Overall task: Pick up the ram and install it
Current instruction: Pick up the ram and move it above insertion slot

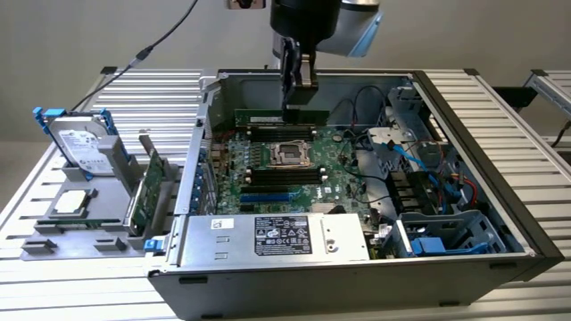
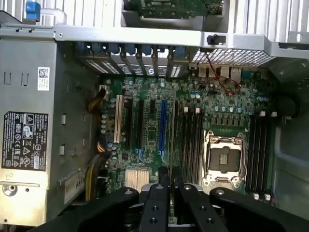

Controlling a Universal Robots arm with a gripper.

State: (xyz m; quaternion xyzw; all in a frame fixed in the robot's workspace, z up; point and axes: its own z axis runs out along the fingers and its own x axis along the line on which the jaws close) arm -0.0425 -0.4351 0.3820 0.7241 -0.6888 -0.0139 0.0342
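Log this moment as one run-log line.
gripper: shut on ram | ram: at memory slots beside CPU socket | seated: cannot tell

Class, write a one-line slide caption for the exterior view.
Gripper holds the ram on edge above the near memory slots of the motherboard inside the open computer case.

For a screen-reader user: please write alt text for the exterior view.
A robot arm's gripper grips the ram, a green stick, over the motherboard inside an open computer case. At the exterior view's left, a grey rack holds a hard drive and an expansion card.
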